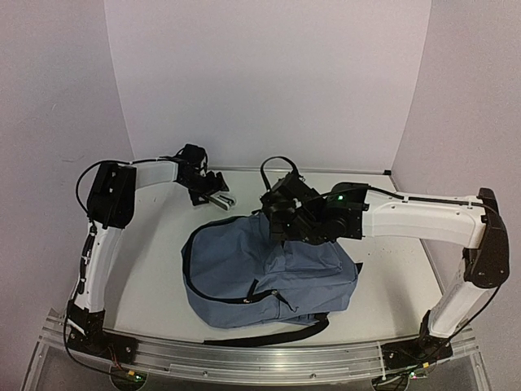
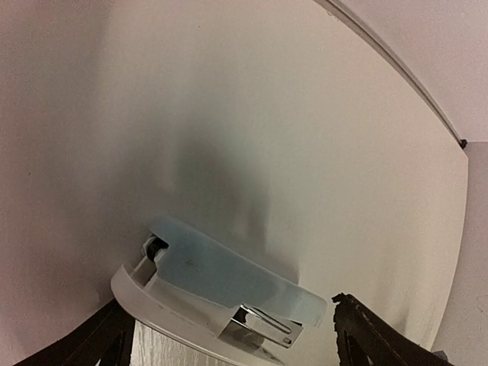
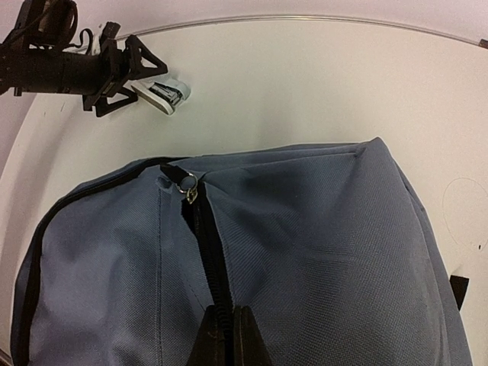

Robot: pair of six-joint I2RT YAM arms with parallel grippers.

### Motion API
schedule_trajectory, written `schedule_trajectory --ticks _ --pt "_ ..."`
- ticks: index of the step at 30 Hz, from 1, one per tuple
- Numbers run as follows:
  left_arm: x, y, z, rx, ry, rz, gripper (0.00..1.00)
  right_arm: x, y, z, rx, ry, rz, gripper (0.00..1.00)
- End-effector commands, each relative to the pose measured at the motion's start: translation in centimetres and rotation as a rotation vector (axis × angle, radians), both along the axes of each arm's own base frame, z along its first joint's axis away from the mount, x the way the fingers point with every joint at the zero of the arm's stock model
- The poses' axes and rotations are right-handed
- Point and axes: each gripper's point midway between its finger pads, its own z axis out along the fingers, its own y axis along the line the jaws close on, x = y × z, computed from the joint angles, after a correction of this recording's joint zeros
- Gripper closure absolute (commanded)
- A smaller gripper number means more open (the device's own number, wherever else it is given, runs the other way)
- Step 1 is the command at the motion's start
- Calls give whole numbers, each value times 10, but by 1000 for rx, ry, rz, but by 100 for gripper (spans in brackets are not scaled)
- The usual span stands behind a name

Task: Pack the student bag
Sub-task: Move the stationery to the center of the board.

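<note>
The student bag (image 1: pixel 269 273) is a slate-blue backpack lying on the table in front of both arms, its black zipper (image 3: pixel 202 244) running toward a metal pull (image 3: pixel 188 185). My right gripper (image 3: pixel 226 324) is shut on the zipper strip at the bag's top (image 1: pixel 281 218). At the back left lies a light-blue and white stapler (image 2: pixel 221 278) (image 1: pixel 221 200) (image 3: pixel 165 91). My left gripper (image 2: pixel 229 313) (image 1: pixel 210 192) (image 3: pixel 130 70) stands open around it, with one finger (image 2: pixel 374 332) clear of its side.
A black cable loop (image 1: pixel 275 167) rises from my right wrist, and a strap (image 1: pixel 277 332) trails toward the near edge. The white table (image 1: pixel 391 269) is enclosed by pale walls at the back and both sides.
</note>
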Motion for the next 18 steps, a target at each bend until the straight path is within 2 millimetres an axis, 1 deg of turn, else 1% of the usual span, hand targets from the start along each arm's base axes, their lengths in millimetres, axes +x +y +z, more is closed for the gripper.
schedule_trajectory --ticks 1,5,8,11,13,14,18 --pt "10 -8 -9 -15 -10 -17 13 7 6 21 53 -46 -29 100" --pt "12 -20 -15 -40 -50 -109 19 7 5 18 52 -41 -32 100" --pt "11 -29 -19 -56 -71 -182 20 7 6 16 50 -36 -30 100" --pt "8 -37 -25 -36 -87 -246 21 7 8 16 51 -34 -28 100" --pt "4 -38 -32 3 -87 -270 24 7 8 15 51 -32 -28 100" --pt "2 -38 -35 25 -85 -280 26 7 8 15 51 -32 -28 100" --pt "-10 -33 -47 119 -73 -314 41 7 9 13 53 -28 -29 100"
